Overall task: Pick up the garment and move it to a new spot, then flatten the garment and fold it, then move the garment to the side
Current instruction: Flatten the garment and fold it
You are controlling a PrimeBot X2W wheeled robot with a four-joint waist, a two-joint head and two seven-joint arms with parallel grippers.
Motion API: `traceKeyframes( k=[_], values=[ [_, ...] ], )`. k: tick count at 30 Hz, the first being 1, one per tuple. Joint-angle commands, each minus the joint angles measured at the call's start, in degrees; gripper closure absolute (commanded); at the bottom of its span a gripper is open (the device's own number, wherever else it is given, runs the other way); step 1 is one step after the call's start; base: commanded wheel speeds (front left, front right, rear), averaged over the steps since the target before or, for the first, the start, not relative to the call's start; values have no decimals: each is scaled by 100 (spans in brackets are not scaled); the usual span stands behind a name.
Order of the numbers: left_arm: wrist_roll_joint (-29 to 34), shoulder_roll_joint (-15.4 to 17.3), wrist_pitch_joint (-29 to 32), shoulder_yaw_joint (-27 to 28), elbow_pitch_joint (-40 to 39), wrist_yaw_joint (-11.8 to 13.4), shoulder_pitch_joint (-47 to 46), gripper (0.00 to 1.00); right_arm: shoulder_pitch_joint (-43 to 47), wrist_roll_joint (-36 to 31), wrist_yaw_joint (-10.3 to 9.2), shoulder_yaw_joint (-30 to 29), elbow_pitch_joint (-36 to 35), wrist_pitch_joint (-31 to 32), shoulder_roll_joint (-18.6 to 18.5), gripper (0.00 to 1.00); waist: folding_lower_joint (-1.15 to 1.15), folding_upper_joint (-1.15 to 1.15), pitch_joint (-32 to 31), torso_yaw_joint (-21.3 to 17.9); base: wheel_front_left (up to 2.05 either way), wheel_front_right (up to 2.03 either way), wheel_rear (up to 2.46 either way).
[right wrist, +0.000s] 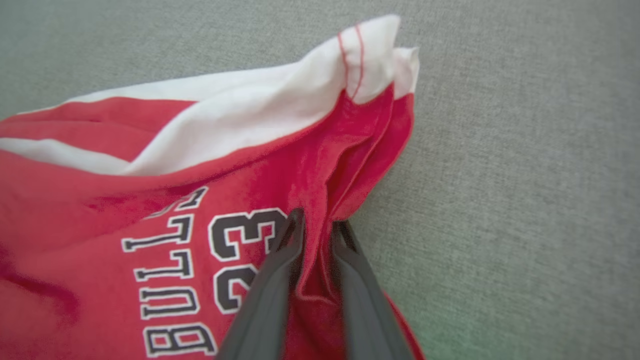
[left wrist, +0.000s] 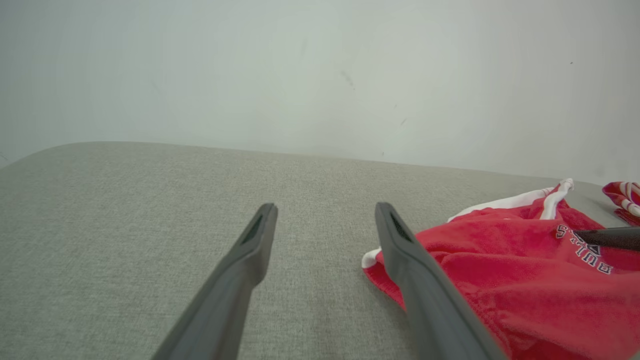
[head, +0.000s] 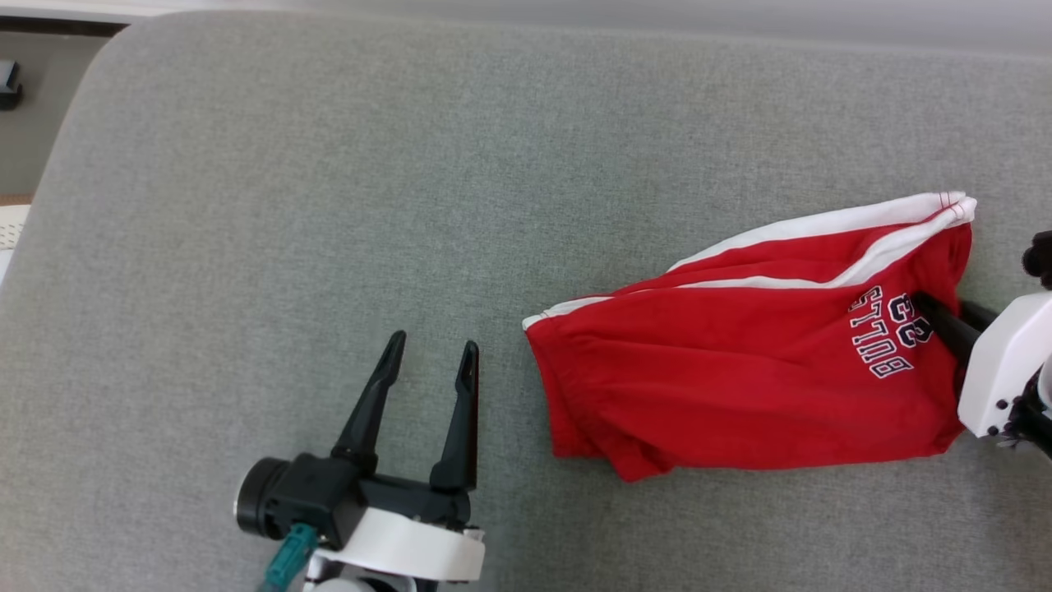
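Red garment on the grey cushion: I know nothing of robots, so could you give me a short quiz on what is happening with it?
1. True or false: the left gripper holds the red garment.
2. The right gripper is: A) pinching a fold of the garment; B) wide open above it; C) touching the left gripper.
3. Fill in: the number printed on the garment is ___.

Key: 1 false, it stands open beside the garment; 2 A; 3 23.
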Motion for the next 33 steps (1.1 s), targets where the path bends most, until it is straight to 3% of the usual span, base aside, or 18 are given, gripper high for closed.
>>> traceKeyframes(
  k=[1, 14, 23, 27, 33],
  values=[
    [59, -36, -8, 52, 41, -46, 111, 0, 127, -17, 16, 25, 72, -53, 66, 100, 0, 0, -65, -38, 0, 0, 0],
    [340, -175, -9, 466, 367, -358, 554, 0, 469, 231, 9, -879, 190, -642, -70, 100, 0, 0, -466, -481, 0, 0, 0],
    [317, -219, -9, 527, 558, -454, 727, 0, 647, 38, 9, -958, -569, -463, 81, 100, 0, 0, -755, -443, 0, 0, 0],
    [226, -228, -9, 562, 609, -429, 852, 0, 673, -71, 9, -933, -972, -56, 620, 100, 0, 0, -917, -470, 0, 0, 0],
    [126, -234, -9, 483, 594, -365, 882, 0, 831, -530, 9, -576, -1187, 514, 1846, 100, 0, 0, -964, -466, 0, 0, 0]
  ],
)
